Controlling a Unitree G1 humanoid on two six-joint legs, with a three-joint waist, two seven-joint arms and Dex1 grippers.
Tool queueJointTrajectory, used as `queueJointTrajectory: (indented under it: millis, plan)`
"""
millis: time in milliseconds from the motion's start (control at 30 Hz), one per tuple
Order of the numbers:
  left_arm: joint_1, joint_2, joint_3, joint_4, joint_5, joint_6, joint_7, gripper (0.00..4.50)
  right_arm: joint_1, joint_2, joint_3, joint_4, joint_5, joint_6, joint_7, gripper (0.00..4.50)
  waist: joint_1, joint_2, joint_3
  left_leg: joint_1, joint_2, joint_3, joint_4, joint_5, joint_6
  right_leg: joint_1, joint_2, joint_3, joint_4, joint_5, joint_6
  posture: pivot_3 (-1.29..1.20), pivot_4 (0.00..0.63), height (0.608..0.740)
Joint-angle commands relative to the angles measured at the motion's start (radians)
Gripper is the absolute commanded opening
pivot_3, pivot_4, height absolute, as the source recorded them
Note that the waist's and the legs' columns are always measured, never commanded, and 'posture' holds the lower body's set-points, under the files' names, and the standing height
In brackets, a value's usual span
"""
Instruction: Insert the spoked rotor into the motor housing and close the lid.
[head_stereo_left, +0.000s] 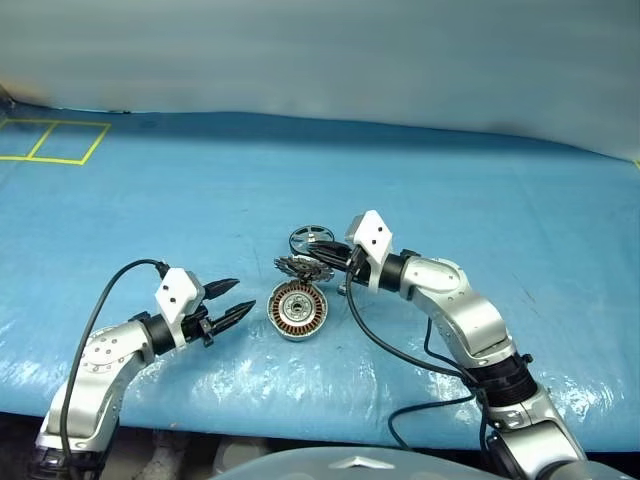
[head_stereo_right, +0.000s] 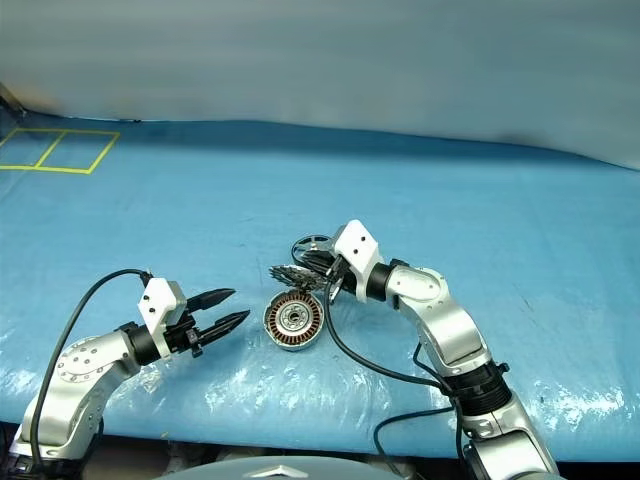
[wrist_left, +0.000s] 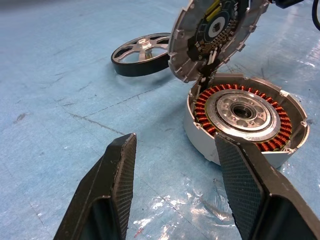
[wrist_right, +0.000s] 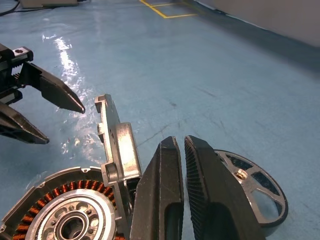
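Open housing between two grippers, lid raised, rotor lying behind.

Nearest the head camera, the left gripper (head_stereo_left: 232, 300) holds nothing, its jaws spread partway and aimed at the motor housing (head_stereo_left: 297, 310), which sits on the blue table (head_stereo_left: 480, 200) just beside its tips. From the left wrist, the housing's copper windings and silver centre stand plain, and the lid (wrist_left: 212, 35) rises nearly upright on its hinge with its notched inner face showing. The right wrist view gives the lid edge-on instead, with the right gripper (wrist_right: 182, 145) just behind it, jaws all but closed on nothing. The spoked rotor (wrist_right: 255, 192) lies tilted on the table beyond the lid, outside the housing.
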Motion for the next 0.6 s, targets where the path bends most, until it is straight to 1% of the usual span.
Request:
queueJointTrajectory:
  millis: [33,100,200,233,267,367,467,500,533,567,600]
  plan:
    - [0.009,-0.02,-0.004,-0.023,-0.008,-0.017,0.008,2.67,-0.051,0.012,-0.053,0.104,-0.101,-0.089,-0.121,0.3,-0.001,0.0,0.0,0.0,0.0,0.0,0.0,0.0,0.0,0.0,0.0,0.0,0.0,0.0,0.0,0.0,0.15,0.74]
    - [0.003,-0.026,-0.003,-0.02,-0.005,-0.017,0.015,2.67,-0.069,-0.003,-0.037,0.164,-0.159,-0.121,-0.146,0.3,-0.001,0.0,0.0,0.0,0.0,0.001,0.0,0.0,-0.001,0.0,0.0,0.0,0.0,0.0,0.0,0.0,0.15,0.74]
    - [-0.003,-0.021,-0.009,-0.02,0.001,-0.014,0.004,2.67,-0.098,-0.013,-0.015,0.227,-0.207,-0.149,-0.139,0.3,-0.001,0.0,0.0,0.0,0.0,0.0,0.0,0.001,-0.001,-0.001,0.0,0.0,0.0,0.0,0.0,0.0,0.15,0.74]
    - [-0.006,-0.019,-0.01,-0.019,0.001,-0.012,0.002,2.67,-0.111,-0.02,-0.006,0.24,-0.215,-0.167,-0.116,0.3,-0.001,0.0,0.0,0.0,0.0,0.001,-0.001,0.001,-0.001,-0.001,0.0,0.0,0.0,0.0,0.0,0.0,0.15,0.74]
    - [-0.009,-0.018,-0.009,-0.018,0.003,-0.011,0.002,2.67,-0.122,-0.026,0.001,0.247,-0.22,-0.187,-0.093,0.46,-0.002,0.0,0.0,0.0,0.0,0.001,-0.001,0.001,-0.001,-0.001,0.0,0.0,0.0,0.0,0.0,0.0,0.15,0.74]
    - [-0.031,-0.012,-0.009,-0.007,0.006,-0.007,-0.004,2.67,-0.241,-0.049,0.036,0.295,-0.236,-0.194,0.007,1.15,-0.01,0.001,0.002,0.0,0.0,0.002,-0.001,0.001,-0.001,-0.002,0.0,0.001,0.001,0.0,0.0,0.0,0.15,0.74]
    - [-0.046,-0.014,-0.019,0.003,0.011,-0.006,-0.004,2.67,-0.364,-0.077,0.092,0.39,-0.259,-0.216,0.141,2.11,-0.014,0.002,0.003,0.0,0.0,0.003,-0.001,0.001,-0.001,-0.003,0.0,0.002,0.002,0.001,0.0,0.0,0.15,0.74]
    - [-0.049,-0.016,-0.021,0.005,0.013,-0.007,-0.003,2.67,-0.39,-0.081,0.104,0.415,-0.271,-0.226,0.162,2.5,-0.014,0.002,0.003,0.0,0.0,0.002,-0.001,0.001,-0.001,-0.003,0.0,0.002,0.002,0.001,0.0,0.0,0.15,0.74]
    - [-0.051,-0.02,-0.025,0.006,0.013,-0.008,-0.001,2.67,-0.423,-0.084,0.123,0.448,-0.266,-0.233,0.222,2.86,-0.013,0.002,0.003,0.0,0.0,0.002,-0.001,0.001,-0.001,-0.003,0.0,0.002,0.002,0.001,0.0,0.0,0.15,0.74]
    - [-0.051,-0.023,-0.028,0.006,0.014,-0.009,0.001,2.67,-0.447,-0.085,0.135,0.475,-0.262,-0.243,0.267,3.09,-0.012,0.002,0.003,0.0,0.0,0.002,-0.001,0.001,-0.001,-0.003,0.001,0.001,0.002,0.001,0.0,0.0,0.15,0.74]
    - [-0.049,-0.027,-0.033,0.006,0.016,-0.012,0.005,2.67,-0.475,-0.083,0.148,0.51,-0.27,-0.253,0.298,3.09,-0.011,0.002,0.003,0.0,0.0,0.002,-0.001,0.001,-0.001,-0.003,0.0,0.001,0.001,0.001,0.0,0.0,0.15,0.74]
